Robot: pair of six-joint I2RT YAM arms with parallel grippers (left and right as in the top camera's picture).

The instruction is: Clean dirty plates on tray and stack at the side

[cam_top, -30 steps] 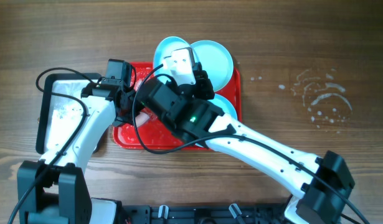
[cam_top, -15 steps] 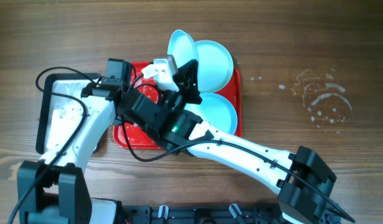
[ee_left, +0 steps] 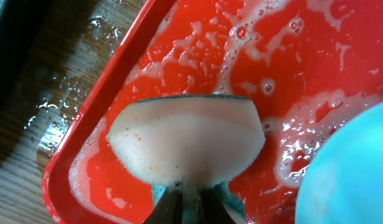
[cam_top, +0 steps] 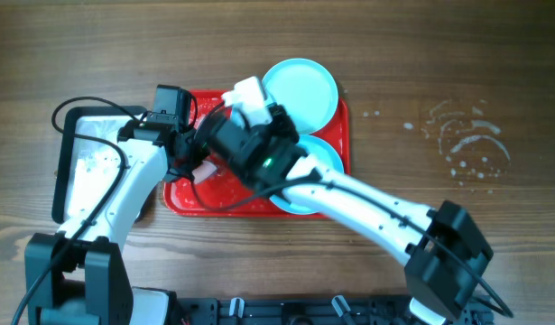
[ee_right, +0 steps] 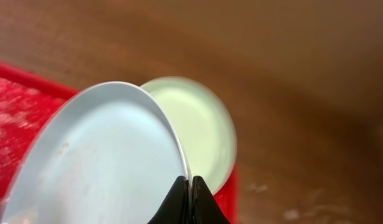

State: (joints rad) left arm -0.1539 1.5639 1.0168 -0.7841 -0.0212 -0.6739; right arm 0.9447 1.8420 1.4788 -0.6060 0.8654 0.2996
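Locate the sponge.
Left wrist view: the sponge is clamped in the left gripper's jaws, over the soapy red tray, near its left rim.

I record the red tray (cam_top: 182,197) at the middle of the counter (cam_top: 394,54). One plate (cam_top: 304,86) sits at its far right corner. A second plate (cam_top: 324,162) lies nearer me, partly under the right arm (cam_top: 367,203). The left end effector (cam_top: 198,167) is over the tray's left part, a pale sponge (cam_top: 206,170) at its tip. A black-rimmed tray (cam_top: 92,153) stands left.

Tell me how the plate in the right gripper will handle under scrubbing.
Probably stiff: the plate shows no bend though the right gripper pinches only its rim. Likely slippery: it looks glossy and the tray is foamy. Held at one edge, it may pivot if the sponge pushes hard.
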